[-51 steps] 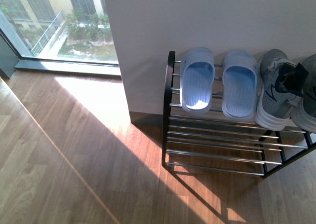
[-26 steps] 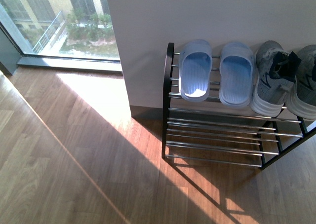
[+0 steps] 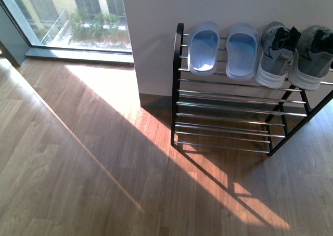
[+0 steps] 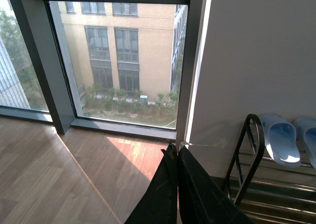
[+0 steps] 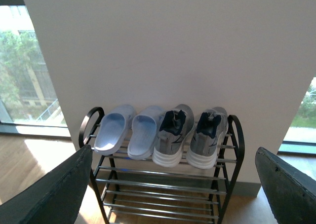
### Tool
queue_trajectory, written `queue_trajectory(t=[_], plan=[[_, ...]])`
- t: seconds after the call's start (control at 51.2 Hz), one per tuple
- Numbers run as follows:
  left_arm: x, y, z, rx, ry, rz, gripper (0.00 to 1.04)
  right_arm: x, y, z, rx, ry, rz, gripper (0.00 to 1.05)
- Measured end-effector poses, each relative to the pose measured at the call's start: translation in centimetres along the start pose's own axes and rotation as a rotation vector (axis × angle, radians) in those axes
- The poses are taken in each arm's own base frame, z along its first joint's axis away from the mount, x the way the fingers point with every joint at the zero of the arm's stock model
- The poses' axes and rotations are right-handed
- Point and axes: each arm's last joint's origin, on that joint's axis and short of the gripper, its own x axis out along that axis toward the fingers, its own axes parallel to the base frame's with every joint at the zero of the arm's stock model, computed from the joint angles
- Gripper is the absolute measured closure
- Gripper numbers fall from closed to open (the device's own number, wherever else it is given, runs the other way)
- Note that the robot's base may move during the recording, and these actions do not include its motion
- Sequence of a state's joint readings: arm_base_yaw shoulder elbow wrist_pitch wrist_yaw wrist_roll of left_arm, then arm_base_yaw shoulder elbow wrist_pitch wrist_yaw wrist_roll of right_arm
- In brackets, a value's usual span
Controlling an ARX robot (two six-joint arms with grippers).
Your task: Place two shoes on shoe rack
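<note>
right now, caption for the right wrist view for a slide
Two pale blue slide sandals and two grey sneakers lined up on the shoe rack's top shelf, open right gripper framing them.

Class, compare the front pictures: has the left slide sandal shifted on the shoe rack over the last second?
No. The left slide sandal keeps its place beside the shoe rack's black end upright; the whole scene shifts together, so the camera moved.

Lighting: strong daylight from the window (image 3: pixel 78 17), laying a bright patch on the wood floor (image 3: pixel 78 158) beside the shoe rack (image 3: pixel 229 121), whose rods cast striped shadows. Quality: all views sharp; mild glare on the sunlit floor by the window.
</note>
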State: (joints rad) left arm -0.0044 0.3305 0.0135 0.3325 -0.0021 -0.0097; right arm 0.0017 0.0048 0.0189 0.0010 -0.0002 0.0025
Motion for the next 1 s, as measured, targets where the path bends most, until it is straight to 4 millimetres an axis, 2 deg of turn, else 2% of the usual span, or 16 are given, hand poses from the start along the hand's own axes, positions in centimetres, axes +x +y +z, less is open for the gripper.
queue_trajectory(t=[0.507, 0.663, 0.995], plan=[[-1.0, 0.0, 0.0, 0.0, 0.0, -0.001, 1.04, 0.0, 0.0, 0.0, 0.0, 0.0, 0.0, 0.09], [-2.0, 0.0, -0.4, 0.0, 0.015, 0.001, 1.04, 0.0, 0.0, 0.0, 0.0, 0.001, 0.001, 0.09], [-2.1, 0.0, -0.4, 0.001, 0.017, -0.002, 1.04, 0.0, 0.0, 0.0, 0.0, 0.001, -0.003, 0.09]])
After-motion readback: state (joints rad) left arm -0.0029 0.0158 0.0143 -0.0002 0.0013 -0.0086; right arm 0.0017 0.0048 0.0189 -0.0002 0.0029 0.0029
